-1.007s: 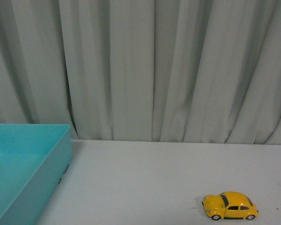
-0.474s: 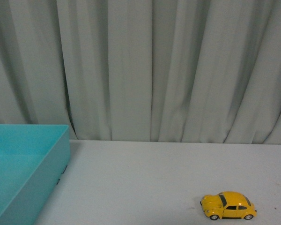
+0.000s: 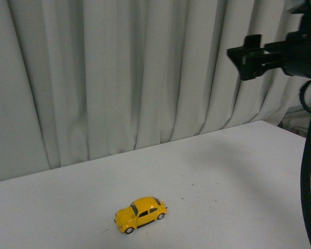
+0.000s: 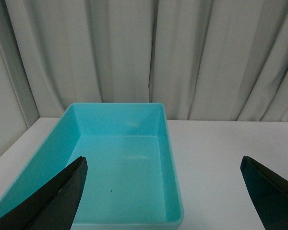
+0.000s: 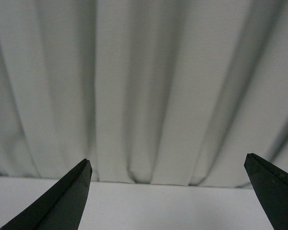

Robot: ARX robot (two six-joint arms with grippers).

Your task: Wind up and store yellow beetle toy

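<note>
The yellow beetle toy [image 3: 140, 213] stands on its wheels on the white table [image 3: 223, 176], near the front middle of the front view. My right gripper [image 3: 244, 57] is raised high at the upper right, far above and to the right of the toy; it is open and empty. In the right wrist view its fingertips [image 5: 62, 203] stand wide apart, facing the curtain, and no toy shows. My left gripper [image 4: 165, 191] is open and empty, out of the front view, held over the near end of a turquoise bin [image 4: 170, 158].
The turquoise bin is empty and shows only in the left wrist view. A grey pleated curtain [image 3: 119, 78] hangs behind the table. A black cable [image 3: 307, 171] hangs down the right edge of the front view.
The front view has swung right: the bin has left it, the toy now lies further left, and the right arm has come into view at the upper right.
</note>
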